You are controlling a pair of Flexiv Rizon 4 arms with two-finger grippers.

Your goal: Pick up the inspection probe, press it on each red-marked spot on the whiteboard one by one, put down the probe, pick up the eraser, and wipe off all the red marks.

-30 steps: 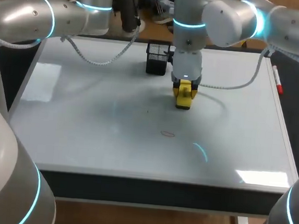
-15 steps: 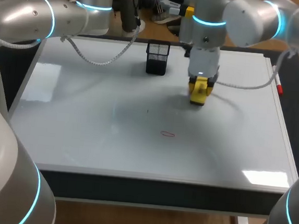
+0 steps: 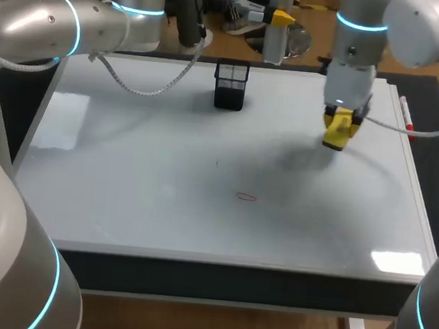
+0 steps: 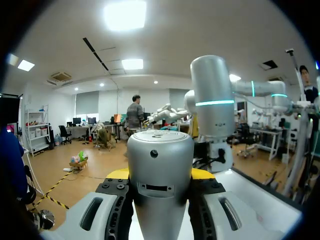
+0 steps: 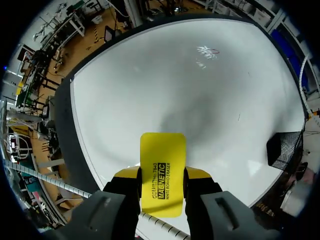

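My right gripper (image 3: 338, 130) hangs just above the right rear part of the whiteboard (image 3: 124, 195), shut on a yellow eraser (image 3: 336, 135). From the right wrist, the eraser (image 5: 162, 150) sticks out ahead between the yellow tips of the gripper (image 5: 161, 176). One small red oval mark (image 3: 246, 197) lies near the board's middle front, well to the left of the eraser; the same red mark (image 5: 212, 51) shows far ahead of the right gripper. My left gripper (image 3: 278, 19) is held beyond the board's back edge, shut on the silver cylindrical probe (image 4: 160, 160).
A black mesh holder (image 3: 231, 85) stands at the back middle of the board and, as the holder (image 5: 285, 147), off to one side of the right gripper. A red marker (image 3: 408, 121) lies along the right edge. My right arm's shadow falls on the board's centre.
My right arm has carried the eraser from beside the mesh holder rightward across the back of the board. The left arm and probe have kept still.
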